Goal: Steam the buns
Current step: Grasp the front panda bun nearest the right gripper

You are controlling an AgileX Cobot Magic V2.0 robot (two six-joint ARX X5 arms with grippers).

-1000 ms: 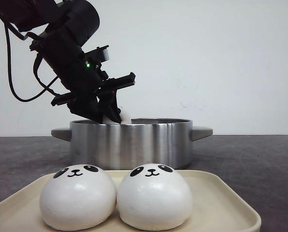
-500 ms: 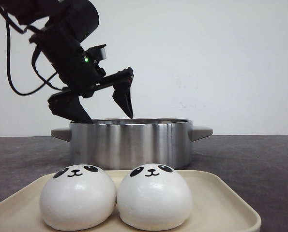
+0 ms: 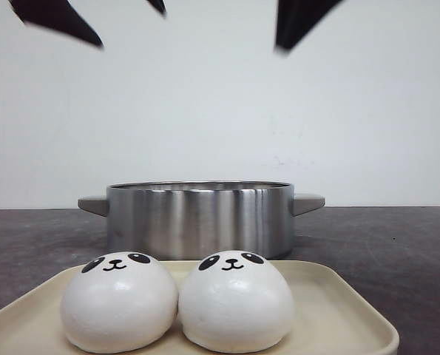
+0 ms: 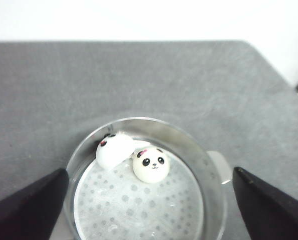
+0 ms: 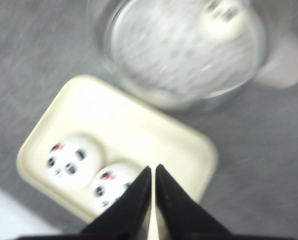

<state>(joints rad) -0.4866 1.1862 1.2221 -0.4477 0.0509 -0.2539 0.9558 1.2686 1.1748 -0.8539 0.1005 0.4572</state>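
Note:
Two white panda-faced buns (image 3: pixel 118 299) (image 3: pixel 236 299) sit side by side on a cream tray (image 3: pixel 338 310) at the front. Two more buns (image 4: pixel 113 150) (image 4: pixel 151 164) lie inside the steel pot (image 4: pixel 204 160) on its perforated steamer plate, against the wall. My left gripper (image 4: pixel 150 172) is wide open and empty, high above the pot; its fingers (image 3: pixel 57 18) show at the top of the front view. My right gripper (image 5: pixel 153 168) is shut and empty, high above the tray's buns (image 5: pixel 71 161) (image 5: pixel 111 187); its tip (image 3: pixel 297 18) shows at the top right.
The pot (image 3: pixel 197 218) stands behind the tray on the dark grey table, with a handle on each side. The right end of the tray (image 5: pixel 154 135) is bare. A white wall lies behind.
My left gripper let a bun go into the pot, opened wide and rose out to the top of the front view. My right gripper's tip has come into view at the top.

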